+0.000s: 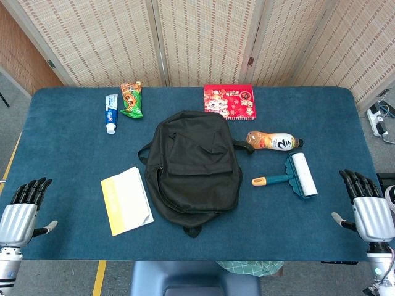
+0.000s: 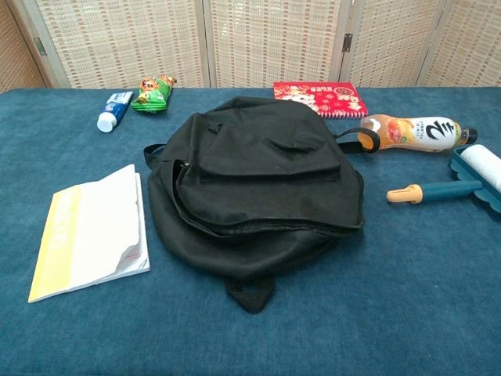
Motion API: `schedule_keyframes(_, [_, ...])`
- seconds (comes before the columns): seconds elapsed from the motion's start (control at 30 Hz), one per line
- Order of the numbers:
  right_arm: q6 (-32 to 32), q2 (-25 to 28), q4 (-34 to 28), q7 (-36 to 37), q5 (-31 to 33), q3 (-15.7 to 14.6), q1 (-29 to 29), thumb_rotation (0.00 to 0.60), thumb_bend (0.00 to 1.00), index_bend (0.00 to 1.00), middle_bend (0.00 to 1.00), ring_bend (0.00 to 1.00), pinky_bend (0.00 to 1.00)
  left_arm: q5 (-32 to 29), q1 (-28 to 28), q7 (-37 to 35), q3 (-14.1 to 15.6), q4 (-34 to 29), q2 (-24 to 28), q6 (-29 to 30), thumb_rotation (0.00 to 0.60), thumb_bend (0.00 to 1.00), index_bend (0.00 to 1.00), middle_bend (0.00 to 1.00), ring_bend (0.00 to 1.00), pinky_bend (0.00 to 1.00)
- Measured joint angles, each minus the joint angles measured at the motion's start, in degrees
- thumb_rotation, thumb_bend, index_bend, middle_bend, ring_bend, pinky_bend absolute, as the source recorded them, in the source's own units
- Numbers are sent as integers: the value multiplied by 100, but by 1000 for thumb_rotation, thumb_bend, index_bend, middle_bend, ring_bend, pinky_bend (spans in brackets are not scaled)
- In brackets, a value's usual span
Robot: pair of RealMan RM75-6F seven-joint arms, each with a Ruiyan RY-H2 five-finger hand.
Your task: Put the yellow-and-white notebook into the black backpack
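Observation:
The yellow-and-white notebook [image 1: 126, 200] [image 2: 92, 231] lies flat on the blue table, just left of the black backpack [image 1: 192, 166] [image 2: 258, 176]. The backpack lies flat in the table's middle with its front zip open. My left hand [image 1: 23, 206] hovers at the table's near left corner, fingers apart and holding nothing. At the near right corner my right hand [image 1: 365, 203] is likewise spread and empty. Both hands are far from the notebook. Neither hand shows in the chest view.
A toothpaste tube [image 1: 111, 113] and a green snack packet [image 1: 131, 100] lie at the back left. A red booklet [image 1: 229, 101], an orange drink bottle [image 1: 274, 140] and a teal lint roller [image 1: 295, 174] lie right of the backpack. A folding screen stands behind the table.

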Motion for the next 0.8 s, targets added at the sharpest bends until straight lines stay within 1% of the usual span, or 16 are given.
schedule_keyframes(0.3, [119, 55, -20, -1, -14, 47, -23, 600, 51, 0, 105, 100, 125, 129, 47, -161, -14, 228, -144, 235, 600, 155, 136, 138, 124, 144])
schedule_keyframes(0.47, [187, 139, -47, 24, 1, 111, -36, 600, 52, 0, 105, 100, 124, 260, 4, -254, 31, 340, -172, 198, 600, 172, 138, 138, 123, 144])
schedule_keyframes(0.67, [149, 167, -72, 139, 11, 134, -10, 600, 50, 0, 106, 101, 125, 591, -156, -470, 113, 618, -322, 117, 600, 228, 152, 139, 129, 144])
schedule_keyframes(0.8, [102, 147, -54, 166, -11, 117, 15, 600, 52, 0, 106, 102, 124, 942, -364, -607, 229, 966, -524, -35, 600, 246, 152, 142, 133, 146])
